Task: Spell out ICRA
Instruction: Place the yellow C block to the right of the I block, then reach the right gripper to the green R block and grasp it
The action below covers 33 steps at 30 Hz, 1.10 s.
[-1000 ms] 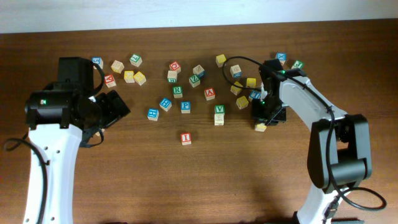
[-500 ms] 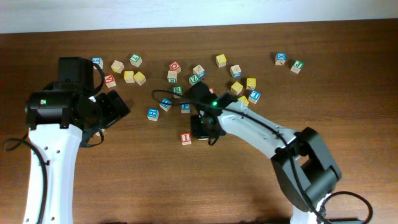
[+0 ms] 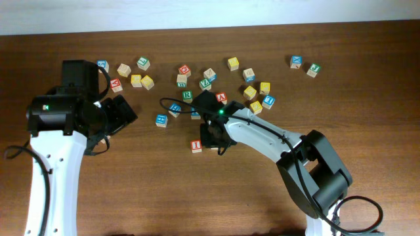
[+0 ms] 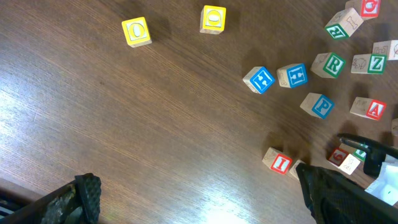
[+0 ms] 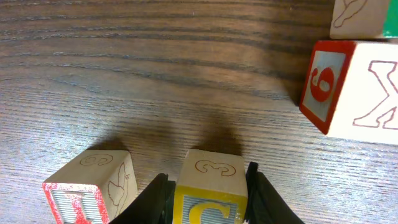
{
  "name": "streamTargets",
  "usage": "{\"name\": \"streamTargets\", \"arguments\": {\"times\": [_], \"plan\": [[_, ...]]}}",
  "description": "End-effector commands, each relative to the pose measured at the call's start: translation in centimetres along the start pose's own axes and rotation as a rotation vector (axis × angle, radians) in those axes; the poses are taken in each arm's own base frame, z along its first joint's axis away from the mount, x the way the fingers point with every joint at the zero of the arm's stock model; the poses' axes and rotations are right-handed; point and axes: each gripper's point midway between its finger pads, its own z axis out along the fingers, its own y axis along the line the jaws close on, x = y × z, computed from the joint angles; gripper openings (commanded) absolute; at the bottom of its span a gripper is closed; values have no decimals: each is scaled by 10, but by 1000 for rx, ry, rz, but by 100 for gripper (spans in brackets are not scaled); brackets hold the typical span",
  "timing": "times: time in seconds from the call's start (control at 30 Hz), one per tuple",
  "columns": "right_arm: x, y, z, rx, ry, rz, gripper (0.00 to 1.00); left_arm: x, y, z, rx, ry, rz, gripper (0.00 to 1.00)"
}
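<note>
A second ago the right gripper (image 3: 211, 137) was far to the right of the red I cube (image 3: 195, 145), down over a yellow cube. Now it sits just right of the I, jaws pinching the yellow C cube (image 5: 210, 177) by both sides. The C stands close beside the I, not touching it. The green R cube (image 3: 187, 96) and red A cube (image 3: 221, 98) lie above the I in the overhead view, unmoved. The left gripper (image 3: 120, 113), well left of the I, stays spread wide.
</note>
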Motion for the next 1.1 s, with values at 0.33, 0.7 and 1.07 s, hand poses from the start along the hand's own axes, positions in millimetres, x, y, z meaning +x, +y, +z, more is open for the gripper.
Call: {"name": "streamTargets", "arguments": {"times": [0.33, 0.7, 1.07], "plan": [[0, 13, 2, -31, -4, -62, 29, -1, 0, -5, 14, -16, -18, 99], [-14, 9, 1, -44, -34, -42, 53, -1, 0, -5, 14, -16, -18, 99], [-120, -38, -124, 11, -207, 16, 85, -1, 0, -5, 14, -16, -18, 99]]}}
